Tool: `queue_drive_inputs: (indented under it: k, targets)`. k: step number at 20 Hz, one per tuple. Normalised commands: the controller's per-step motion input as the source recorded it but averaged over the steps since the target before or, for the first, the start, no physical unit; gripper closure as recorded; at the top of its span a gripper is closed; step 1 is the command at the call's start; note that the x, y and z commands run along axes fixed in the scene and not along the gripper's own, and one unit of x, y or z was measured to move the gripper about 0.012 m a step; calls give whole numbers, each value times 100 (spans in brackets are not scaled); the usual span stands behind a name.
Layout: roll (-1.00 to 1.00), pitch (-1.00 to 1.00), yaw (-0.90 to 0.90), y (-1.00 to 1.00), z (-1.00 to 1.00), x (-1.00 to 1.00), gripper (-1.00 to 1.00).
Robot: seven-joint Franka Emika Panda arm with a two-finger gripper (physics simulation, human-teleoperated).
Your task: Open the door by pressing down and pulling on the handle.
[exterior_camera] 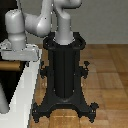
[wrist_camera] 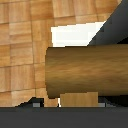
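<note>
The brass-brown handle [wrist_camera: 85,70] fills the wrist view as a thick bar lying straight across, very close under my gripper [wrist_camera: 69,104]. Only small grey bits of the fingertips [wrist_camera: 36,104] show at the frame's edge, set wide apart, with the handle not pinched between them. Behind the handle a corner of the dark door [wrist_camera: 114,24] shows. At the exterior view's left, my gripper [exterior_camera: 15,61] hangs just over the handle [exterior_camera: 7,66], which sticks out from the dark door [exterior_camera: 10,82]. The gripper's fingers are hidden there by the white hand.
A white post [exterior_camera: 27,85] runs slantwise beside the door. The black robot pedestal [exterior_camera: 64,75] with splayed feet stands mid-view on the wooden floor [exterior_camera: 107,75]. A pale patch [wrist_camera: 75,35] lies behind the handle in the wrist view.
</note>
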Motion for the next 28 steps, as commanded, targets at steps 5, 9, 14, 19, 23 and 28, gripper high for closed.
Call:
queue_drive_inputs:
  k: [5, 9, 14, 19, 23, 28]
  targets:
    - [0, 0, 0, 0, 0, 0, 100]
    - [0, 0, 0, 0, 0, 0, 100]
    - [0, 0, 0, 0, 0, 0, 100]
    - [0, 0, 0, 0, 0, 0, 100]
    - [0, -8, 0, 0, -25, 0, 100]
    - [0, -9, 0, 0, -40, 0, 100]
